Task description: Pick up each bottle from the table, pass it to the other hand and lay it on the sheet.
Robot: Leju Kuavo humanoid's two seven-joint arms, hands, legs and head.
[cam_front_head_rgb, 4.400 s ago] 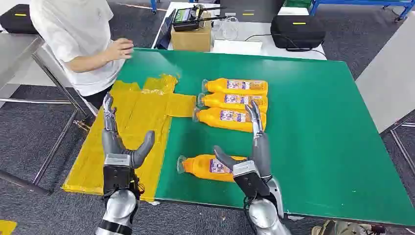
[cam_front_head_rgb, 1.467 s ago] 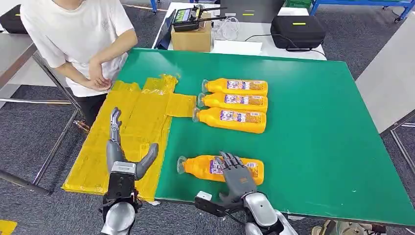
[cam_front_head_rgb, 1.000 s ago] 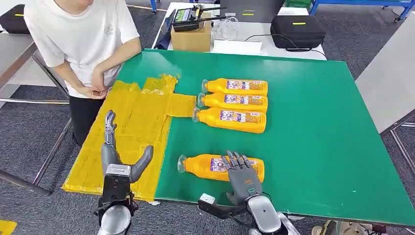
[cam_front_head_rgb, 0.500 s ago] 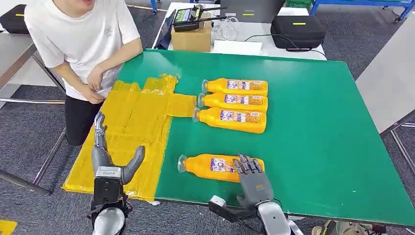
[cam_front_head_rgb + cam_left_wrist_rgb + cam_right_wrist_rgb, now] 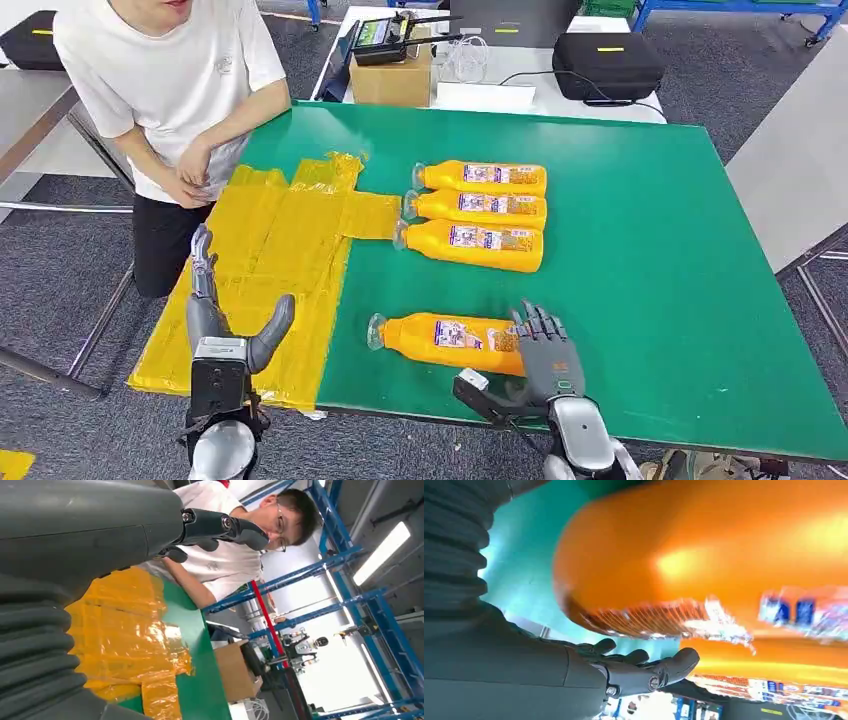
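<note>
Right hand (image 5: pixel 545 355) has slid to the near bottle's (image 5: pixel 445 340) base — fingers spread, gripping nothing.

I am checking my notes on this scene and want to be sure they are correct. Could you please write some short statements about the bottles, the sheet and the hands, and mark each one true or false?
1. Four orange bottles lie on the green table. True: three in a row and a near bottle.
2. A bottle already lies on the yellow sheet. False: no bottle lies on it.
3. The right hand is at the base end of the near bottle. True.
4. The left hand holds a bottle. False: it holds nothing, fingers apart, over the sheet.
5. The person is lifting a bottle. False: the person's hands are at the table edge, with no bottle in them.
</note>
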